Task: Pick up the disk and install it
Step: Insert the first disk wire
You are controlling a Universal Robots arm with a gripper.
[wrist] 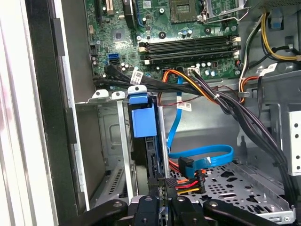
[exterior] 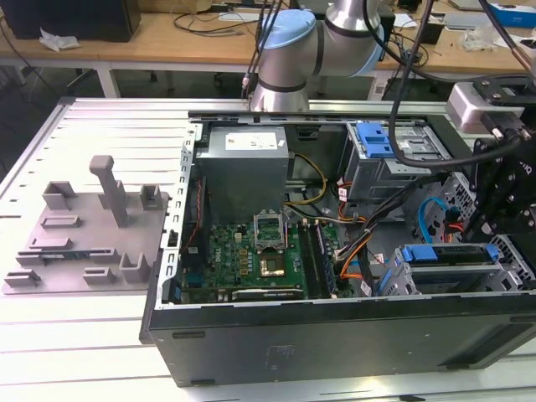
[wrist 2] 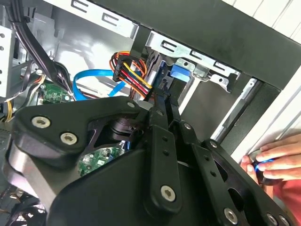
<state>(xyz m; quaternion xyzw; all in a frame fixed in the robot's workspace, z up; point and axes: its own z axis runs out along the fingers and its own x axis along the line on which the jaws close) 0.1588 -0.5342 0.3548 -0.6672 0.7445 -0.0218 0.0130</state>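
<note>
The disk (wrist: 142, 123) stands on edge in its blue carrier inside a slot of the metal drive cage (wrist: 109, 141), at the front corner of the open computer case (exterior: 335, 335). In the exterior view the disk (exterior: 448, 254) lies in the cage at the case's right end, with my gripper (exterior: 488, 234) right over its end. In both wrist views my gripper (wrist: 160, 181) is shut on the carrier's rear edge, its fingers (wrist 2: 162, 101) close together against the blue rail of the disk (wrist 2: 181, 71).
A bundle of coloured power wires (wrist 2: 131, 77) and a blue data cable (wrist: 207, 157) lie right beside the fingers. The motherboard (exterior: 251, 251) and grey power-supply box (exterior: 247, 163) fill the case's left half. A grey fixture plate (exterior: 84, 234) lies on the exterior view's left. A hand (wrist 2: 275, 157) rests outside the case.
</note>
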